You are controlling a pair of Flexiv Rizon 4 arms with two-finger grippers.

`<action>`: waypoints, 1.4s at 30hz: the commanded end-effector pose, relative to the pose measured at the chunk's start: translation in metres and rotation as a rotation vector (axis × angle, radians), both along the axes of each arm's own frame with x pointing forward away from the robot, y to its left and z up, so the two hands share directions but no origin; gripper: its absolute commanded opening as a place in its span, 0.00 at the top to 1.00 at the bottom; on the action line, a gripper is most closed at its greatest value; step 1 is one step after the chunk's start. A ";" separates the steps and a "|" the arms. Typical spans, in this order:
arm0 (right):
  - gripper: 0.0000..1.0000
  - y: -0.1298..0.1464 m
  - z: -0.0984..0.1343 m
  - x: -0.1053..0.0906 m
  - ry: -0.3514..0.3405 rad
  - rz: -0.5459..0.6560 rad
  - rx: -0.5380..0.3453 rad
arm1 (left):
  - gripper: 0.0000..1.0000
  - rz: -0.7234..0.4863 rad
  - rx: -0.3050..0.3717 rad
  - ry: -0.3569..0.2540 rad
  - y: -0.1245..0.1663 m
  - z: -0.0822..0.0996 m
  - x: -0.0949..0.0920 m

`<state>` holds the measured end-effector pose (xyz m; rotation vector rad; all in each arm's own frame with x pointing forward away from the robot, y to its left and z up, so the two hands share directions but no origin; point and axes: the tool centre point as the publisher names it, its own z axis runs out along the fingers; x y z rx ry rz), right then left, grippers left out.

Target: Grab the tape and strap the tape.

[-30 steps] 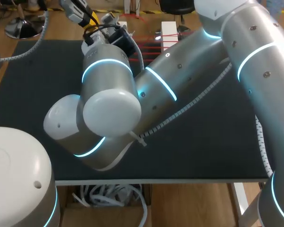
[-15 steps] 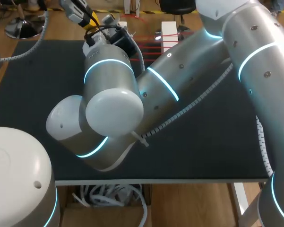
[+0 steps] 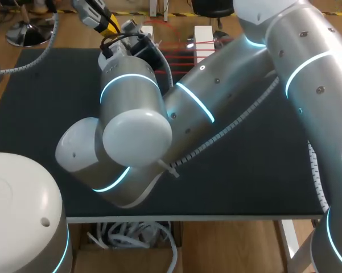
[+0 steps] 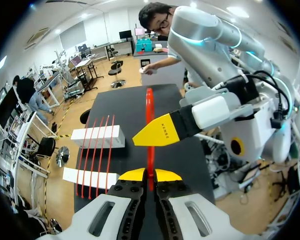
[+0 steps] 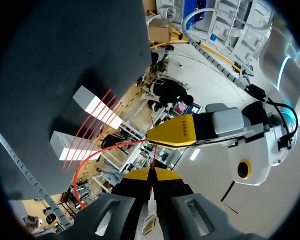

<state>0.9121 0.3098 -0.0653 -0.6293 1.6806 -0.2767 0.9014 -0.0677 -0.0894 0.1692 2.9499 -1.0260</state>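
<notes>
Change: over the last second the right arm (image 3: 216, 96) had nudged only a little at the bench's (image 4: 127, 107) far edge. A red bow of tape (image 4: 149, 102) that wasn't showing in the head view earlier had popped up by the white blocks (image 4: 97, 136).
Meaning: grab looked done, and I guessed slack was being pulled out for another strap.
Left hand (image 4: 150, 175): tips pressed together, pinching the tape.
Tape direction: long axis ran straight ahead from the left hand's tips, out over the bench, beside the strands already across the blocks.
Right hand (image 5: 150, 174): also pinching the tape, with the left hand's finger just ahead. From there the tape curved off sideways in a loose loop.
</notes>
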 end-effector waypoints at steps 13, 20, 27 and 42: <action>0.58 -0.008 0.017 -0.016 -0.012 0.001 0.037 | 1.00 -0.001 0.004 0.002 0.000 0.001 0.000; 0.59 -0.014 0.030 -0.032 0.006 -0.005 0.070 | 1.00 -0.001 0.004 0.002 0.000 0.001 0.000; 0.56 -0.041 0.065 -0.050 -0.007 -0.055 0.111 | 1.00 -0.001 0.004 0.002 0.000 0.001 0.000; 0.00 -0.132 0.119 -0.048 -0.077 -0.196 0.111 | 1.00 -0.001 0.004 0.002 0.000 0.001 0.000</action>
